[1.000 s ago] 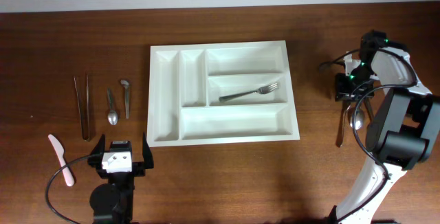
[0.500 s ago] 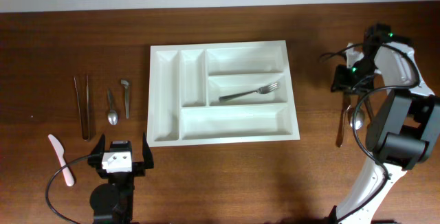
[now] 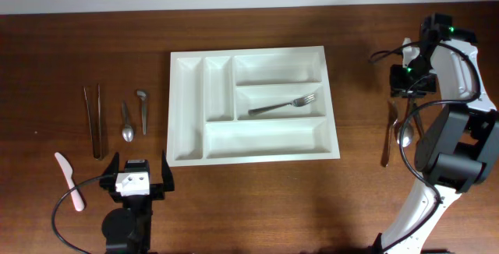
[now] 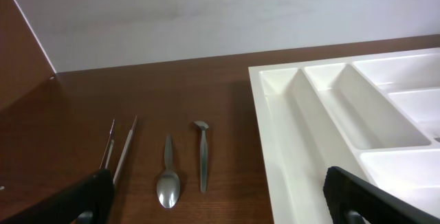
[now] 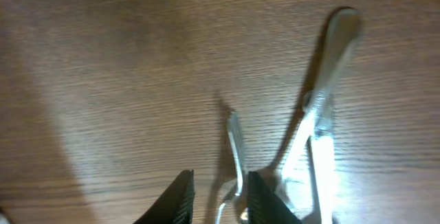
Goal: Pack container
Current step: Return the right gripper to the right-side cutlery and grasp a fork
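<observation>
The container, a white tray with several compartments, lies mid-table with one fork in its middle right compartment. Its left wall shows in the left wrist view. My left gripper hangs open near the front edge, left of the tray, with nothing between its fingers. My right gripper is far right, beyond two utensils on the wood. Its jaws stand narrow with nothing between them.
Left of the tray lie long tweezers, a spoon, a short metal utensil and a pink knife. A spoon and another handle rest on the wood below the right gripper. The right arm's base stands at the right edge.
My right gripper has moved toward the table's far side and slightly right, away from the utensils lying there. The left arm, tray and left-hand cutlery have not moved.
</observation>
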You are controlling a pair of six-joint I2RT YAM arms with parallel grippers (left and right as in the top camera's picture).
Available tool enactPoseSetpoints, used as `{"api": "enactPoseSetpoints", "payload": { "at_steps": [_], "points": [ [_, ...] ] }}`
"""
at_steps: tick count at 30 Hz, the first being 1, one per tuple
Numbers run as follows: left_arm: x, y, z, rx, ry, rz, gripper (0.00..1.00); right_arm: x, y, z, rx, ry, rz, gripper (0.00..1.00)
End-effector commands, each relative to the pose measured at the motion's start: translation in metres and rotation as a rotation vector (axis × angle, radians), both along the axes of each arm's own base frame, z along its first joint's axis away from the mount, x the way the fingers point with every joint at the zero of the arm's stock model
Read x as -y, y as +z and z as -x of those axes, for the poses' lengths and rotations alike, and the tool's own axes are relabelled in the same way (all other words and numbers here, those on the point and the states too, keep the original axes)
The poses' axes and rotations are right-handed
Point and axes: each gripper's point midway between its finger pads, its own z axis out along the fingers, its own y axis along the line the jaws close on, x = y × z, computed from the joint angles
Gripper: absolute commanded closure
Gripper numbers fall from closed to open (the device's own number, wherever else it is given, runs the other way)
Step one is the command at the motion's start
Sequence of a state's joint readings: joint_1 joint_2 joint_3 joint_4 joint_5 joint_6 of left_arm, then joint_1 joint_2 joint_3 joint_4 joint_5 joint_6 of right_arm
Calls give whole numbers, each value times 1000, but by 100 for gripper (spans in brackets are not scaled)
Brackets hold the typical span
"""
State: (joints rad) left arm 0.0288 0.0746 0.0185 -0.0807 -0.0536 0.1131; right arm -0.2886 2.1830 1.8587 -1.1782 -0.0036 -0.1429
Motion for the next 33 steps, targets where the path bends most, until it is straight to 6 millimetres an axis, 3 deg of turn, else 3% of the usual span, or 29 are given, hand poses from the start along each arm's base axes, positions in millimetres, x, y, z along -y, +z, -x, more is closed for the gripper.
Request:
{"api": "enactPoseSetpoints", "payload": {
  "at_steps": [1,8,20,33],
  "points": [
    [-2,-2,0,-1,6,-17,1,16,4,5,-5,-36,55,78],
    [-2,-2,0,-1,6,-17,1,21,-4,10,-14,-50,59,83],
    [-2,-2,0,-1,6,-17,1,15,-27,27,-70,-51,41,78],
    [-2,-2,0,-1,6,-17,1,9,-59,45,-110,-50,29,79]
  ]
}}
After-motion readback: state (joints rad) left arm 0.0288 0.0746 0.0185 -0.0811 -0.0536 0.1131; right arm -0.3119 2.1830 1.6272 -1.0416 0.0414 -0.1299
